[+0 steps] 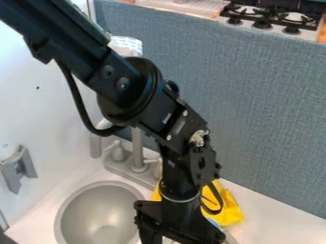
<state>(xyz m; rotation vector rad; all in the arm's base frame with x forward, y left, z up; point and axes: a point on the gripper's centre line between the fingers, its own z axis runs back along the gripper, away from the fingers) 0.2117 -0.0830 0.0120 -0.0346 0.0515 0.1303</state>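
– Where's the black, angular gripper [177, 228]?
– Low, just right of the round grey basin [100, 215].
– Is it spread or pinched together?
– I can't tell.
– And the crumpled bright-yellow cloth [230, 208]?
– Partly behind the gripper, on the smooth white counter [270, 220].
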